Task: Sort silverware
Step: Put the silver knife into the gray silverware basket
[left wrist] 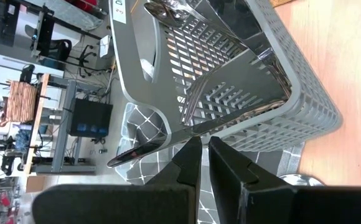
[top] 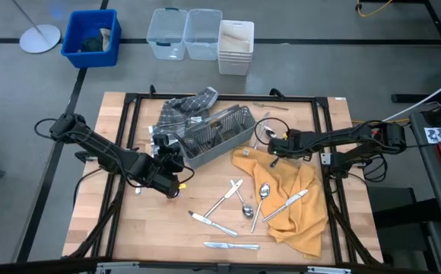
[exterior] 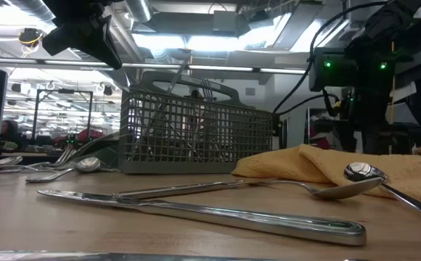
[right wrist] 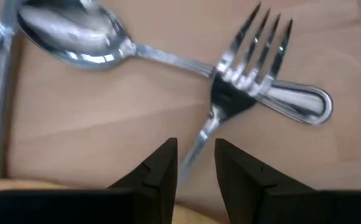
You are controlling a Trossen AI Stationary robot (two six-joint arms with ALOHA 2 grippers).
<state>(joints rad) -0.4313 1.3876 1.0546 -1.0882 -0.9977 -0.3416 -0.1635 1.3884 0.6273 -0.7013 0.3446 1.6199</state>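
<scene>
Silverware [top: 236, 205] lies scattered lower centre, by yellow cloth [top: 293, 205]. Left gripper [top: 173, 161] shut and empty beside caddy [top: 219, 135]; right gripper [top: 272, 146] narrow over fork [right wrist: 243, 87].

overhead and table-level views share the caddy [top: 219, 135]; wrist views look close

Caddy: grey mesh caddy [top: 219, 135] sits mid-table, angled.
Checked cloth: grey plaid cloth [top: 182, 109] lies bunched behind and beside the caddy, touching it.
Yellow cloth: mustard cloth [top: 296, 209] sprawls crumpled toward the table's right front.
Floor beyond: blue bin [top: 91, 38], two clear tubs [top: 184, 33], a white container [top: 235, 46].
</scene>
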